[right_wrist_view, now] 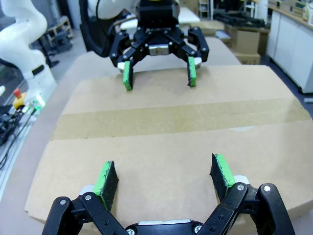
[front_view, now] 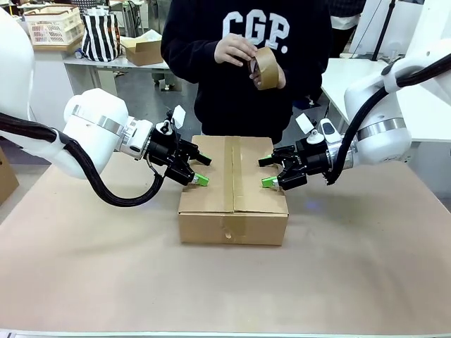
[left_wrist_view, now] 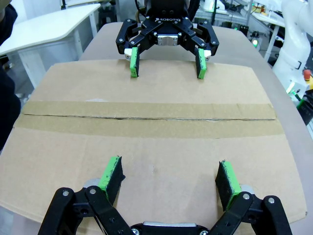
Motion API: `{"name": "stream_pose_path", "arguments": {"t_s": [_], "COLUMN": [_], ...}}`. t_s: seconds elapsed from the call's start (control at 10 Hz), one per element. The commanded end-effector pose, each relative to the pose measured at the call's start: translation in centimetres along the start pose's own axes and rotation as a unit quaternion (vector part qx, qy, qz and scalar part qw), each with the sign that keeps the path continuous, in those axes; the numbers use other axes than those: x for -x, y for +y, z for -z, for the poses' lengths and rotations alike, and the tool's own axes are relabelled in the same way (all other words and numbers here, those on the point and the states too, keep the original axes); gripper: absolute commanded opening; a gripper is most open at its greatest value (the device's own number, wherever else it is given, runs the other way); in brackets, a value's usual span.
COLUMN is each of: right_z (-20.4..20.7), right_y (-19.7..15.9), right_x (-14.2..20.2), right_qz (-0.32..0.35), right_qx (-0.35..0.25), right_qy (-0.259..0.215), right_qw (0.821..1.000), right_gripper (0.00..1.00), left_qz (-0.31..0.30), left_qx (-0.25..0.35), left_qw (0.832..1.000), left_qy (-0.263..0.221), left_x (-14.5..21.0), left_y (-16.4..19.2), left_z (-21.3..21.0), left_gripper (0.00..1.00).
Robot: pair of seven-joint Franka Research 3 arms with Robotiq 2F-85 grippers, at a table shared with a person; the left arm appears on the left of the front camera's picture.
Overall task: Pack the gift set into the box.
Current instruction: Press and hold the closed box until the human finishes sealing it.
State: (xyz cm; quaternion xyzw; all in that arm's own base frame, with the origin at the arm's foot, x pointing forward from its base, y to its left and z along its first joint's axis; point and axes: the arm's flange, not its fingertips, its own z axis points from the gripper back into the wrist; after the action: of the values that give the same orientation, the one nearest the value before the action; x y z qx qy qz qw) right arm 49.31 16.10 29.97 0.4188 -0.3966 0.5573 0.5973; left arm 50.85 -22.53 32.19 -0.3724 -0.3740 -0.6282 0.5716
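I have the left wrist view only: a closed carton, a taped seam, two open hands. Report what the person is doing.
Observer: The person stands at the table's far side, holding a brown roll of packing tape at chest height, above the large brown cardboard box.
Operator: Check the box's front wall.
Observer: The brown tape strip folds over the top edge and ends partway down that wall, near its middle.
Operator: Place the arms for me.
Observer: The left hand sits over the box's left edge and the right hand over its right edge, both open.
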Motion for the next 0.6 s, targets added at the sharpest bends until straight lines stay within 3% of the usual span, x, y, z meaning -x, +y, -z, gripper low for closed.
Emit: {"name": "stream_pose_path", "arguments": {"t_s": [0.0, 0.5], "right_z": [0.01, 0.01], "right_y": [0.02, 0.02], "right_x": [0.3, 0.3], "right_qz": [0.002, 0.002], "right_qx": [0.001, 0.001], "right_qy": [0.003, 0.003], "right_qw": [1.0, 1.0], "right_gripper": [1.0, 1.0], "left_qz": [0.0, 0.0], "left_qx": [0.001, 0.001], "left_qw": [1.0, 1.0], "left_qy": [0.002, 0.002], "left_x": [0.53, 0.53], "left_y": [-0.05, -0.05], "left_z": [0.12, 0.12], "left_gripper": [1.0, 1.0]}}
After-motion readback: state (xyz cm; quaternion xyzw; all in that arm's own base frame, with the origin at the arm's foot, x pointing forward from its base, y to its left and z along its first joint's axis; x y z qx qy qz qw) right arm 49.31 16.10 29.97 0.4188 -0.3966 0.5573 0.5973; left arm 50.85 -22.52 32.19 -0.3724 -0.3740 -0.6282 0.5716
